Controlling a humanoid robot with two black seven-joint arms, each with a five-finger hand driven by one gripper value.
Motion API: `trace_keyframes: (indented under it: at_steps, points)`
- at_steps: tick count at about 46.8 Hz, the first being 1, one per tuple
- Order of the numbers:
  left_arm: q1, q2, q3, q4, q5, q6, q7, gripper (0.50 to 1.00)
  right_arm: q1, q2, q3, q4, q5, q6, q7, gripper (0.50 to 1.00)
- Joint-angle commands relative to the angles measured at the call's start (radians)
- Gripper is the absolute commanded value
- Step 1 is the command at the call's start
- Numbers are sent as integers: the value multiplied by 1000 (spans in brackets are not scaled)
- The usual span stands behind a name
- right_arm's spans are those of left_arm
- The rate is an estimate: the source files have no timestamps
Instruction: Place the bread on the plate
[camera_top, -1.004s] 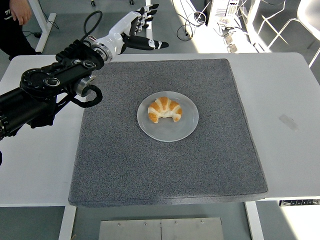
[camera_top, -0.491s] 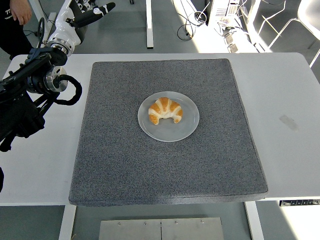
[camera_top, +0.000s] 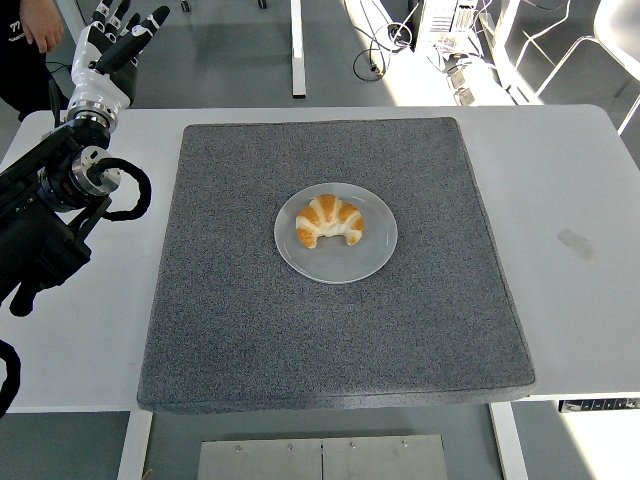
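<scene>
Bread (camera_top: 330, 221) sits on the plate (camera_top: 350, 262), which we see at the middle of the grey mat (camera_top: 250, 330) on the white counter (camera_top: 580, 200). Our left hand (camera_top: 110, 45) hovers beyond the mat's far-left corner, fingers spread, holding nothing.

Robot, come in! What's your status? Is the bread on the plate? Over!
Left hand open, empty, far left. Right arm unseen. Bread on plate. Nothing in the way.
</scene>
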Motion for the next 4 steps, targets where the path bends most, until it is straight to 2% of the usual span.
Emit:
trace_keyframes:
  at_steps: [1,4]
  points:
    - [-1,-1,-13,1,-4,-3,0,974,9,0,2,23,0,6,0,1000]
    - [1,-1,-23,1,-9,-9,2,974,15,0,-1,43,0,6,0,1000]
